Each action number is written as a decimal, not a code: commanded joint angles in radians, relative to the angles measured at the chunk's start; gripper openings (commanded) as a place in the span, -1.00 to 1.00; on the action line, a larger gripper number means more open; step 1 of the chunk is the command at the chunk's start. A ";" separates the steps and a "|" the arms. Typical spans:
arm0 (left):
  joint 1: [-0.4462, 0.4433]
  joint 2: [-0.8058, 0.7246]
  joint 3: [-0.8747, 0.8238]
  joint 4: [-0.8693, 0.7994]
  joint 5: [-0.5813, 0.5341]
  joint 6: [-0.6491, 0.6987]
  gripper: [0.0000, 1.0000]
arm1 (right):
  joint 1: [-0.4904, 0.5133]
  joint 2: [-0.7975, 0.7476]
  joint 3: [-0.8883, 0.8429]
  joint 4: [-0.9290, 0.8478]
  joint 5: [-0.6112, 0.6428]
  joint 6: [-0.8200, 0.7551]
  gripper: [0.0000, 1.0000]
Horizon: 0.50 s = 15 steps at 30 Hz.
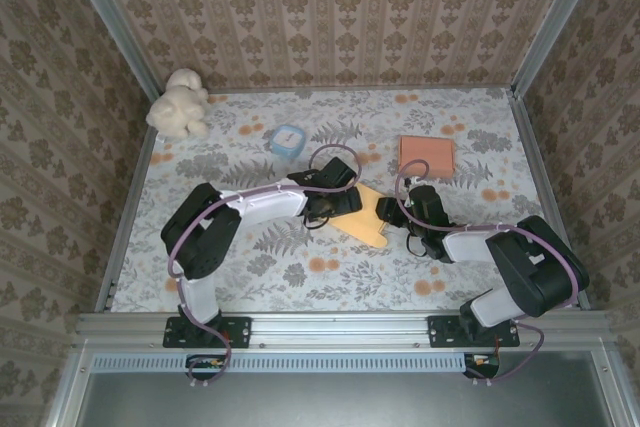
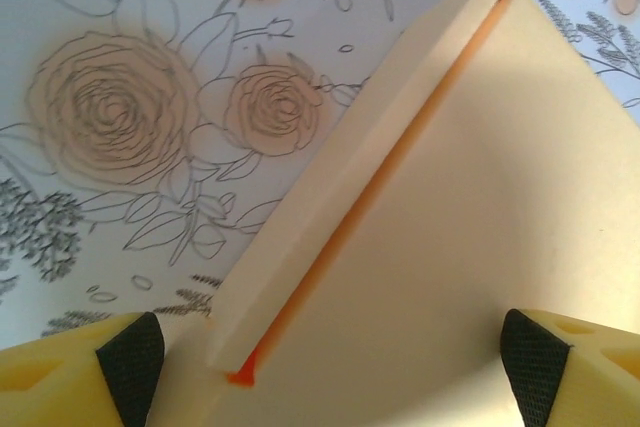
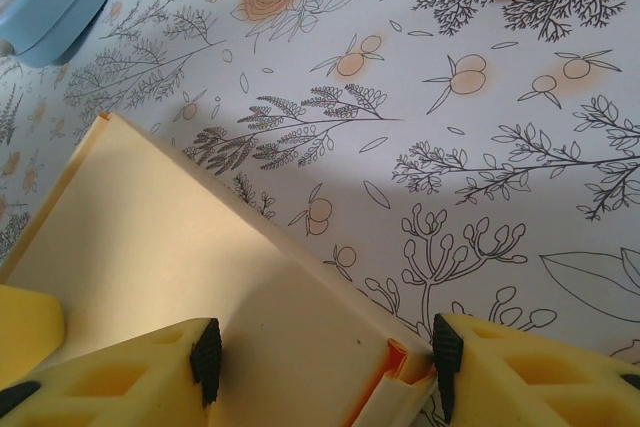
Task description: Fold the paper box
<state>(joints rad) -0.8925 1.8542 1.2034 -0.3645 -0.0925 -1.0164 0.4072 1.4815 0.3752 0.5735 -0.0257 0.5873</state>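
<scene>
Paper box (image 1: 365,217) lay between left pincer (image 2: 330,365) and right pincer (image 3: 322,359)
Left gaped wide astride the fold (image 2: 345,212) running ahead — right half-spread at a corner, grip unclear.

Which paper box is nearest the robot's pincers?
The pale yellow box, between the left pincer and right pincer; the orange box lies farther back, alone.

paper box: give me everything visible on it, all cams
The paper box is pale cream card, with orange showing along its seams. It lies nearly flat on the floral table cover, mid-table, at an angle. One long side flap is folded over along a crease; a short flap at a corner is turned up. The left gripper straddles it with jaws wide; the right gripper stands open over one corner. Whether the pads press it is unclear.
</scene>
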 commanded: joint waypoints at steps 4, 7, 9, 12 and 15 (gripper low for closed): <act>-0.007 -0.028 -0.003 -0.098 -0.030 -0.087 0.82 | 0.011 0.035 -0.030 -0.081 0.031 0.009 0.18; -0.010 -0.010 0.000 -0.076 0.022 -0.093 0.82 | 0.016 0.036 -0.029 -0.080 0.033 0.011 0.18; -0.018 -0.001 0.007 -0.077 0.039 -0.099 0.82 | 0.018 0.036 -0.030 -0.081 0.038 0.011 0.18; -0.034 -0.003 0.013 -0.080 0.042 -0.111 0.82 | 0.019 0.036 -0.032 -0.081 0.045 0.013 0.18; -0.048 -0.017 0.012 -0.085 0.052 -0.145 0.82 | 0.021 0.040 -0.033 -0.077 0.049 0.016 0.18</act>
<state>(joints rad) -0.9104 1.8484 1.2041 -0.4000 -0.0906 -1.1156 0.4179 1.4860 0.3737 0.5846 -0.0071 0.5880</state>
